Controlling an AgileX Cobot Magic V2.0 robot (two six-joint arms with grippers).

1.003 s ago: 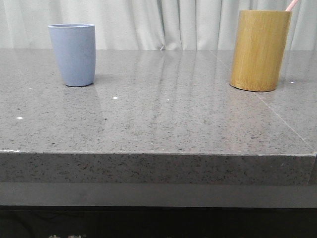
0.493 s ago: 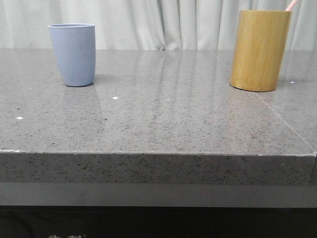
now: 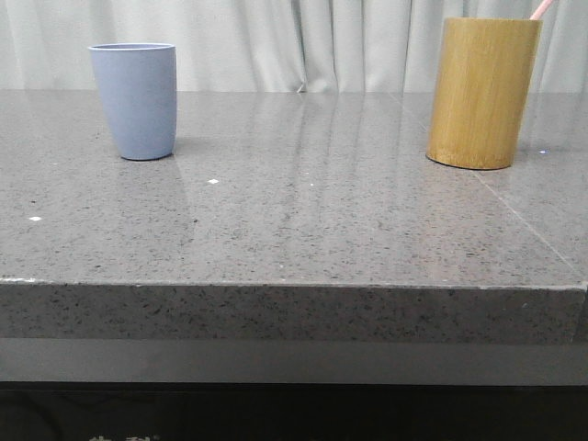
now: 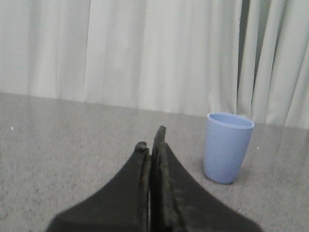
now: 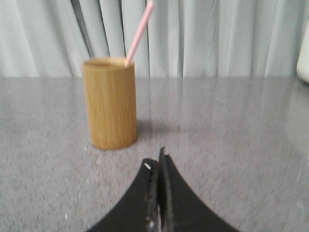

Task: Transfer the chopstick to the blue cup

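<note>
The blue cup (image 3: 135, 99) stands upright at the back left of the grey stone table; it also shows in the left wrist view (image 4: 227, 147). A pale pink chopstick end (image 3: 542, 9) sticks out of the taller bamboo cylinder (image 3: 481, 93) at the back right; the right wrist view shows the chopstick (image 5: 139, 34) leaning in the cylinder (image 5: 110, 102). My left gripper (image 4: 150, 143) is shut and empty, short of the blue cup. My right gripper (image 5: 156, 162) is shut and empty, short of the cylinder. Neither gripper shows in the front view.
Pale curtains (image 3: 303, 41) hang behind the table. The table's front edge (image 3: 294, 285) runs across the front view. A white object's edge (image 5: 304, 65) shows at the side of the right wrist view.
</note>
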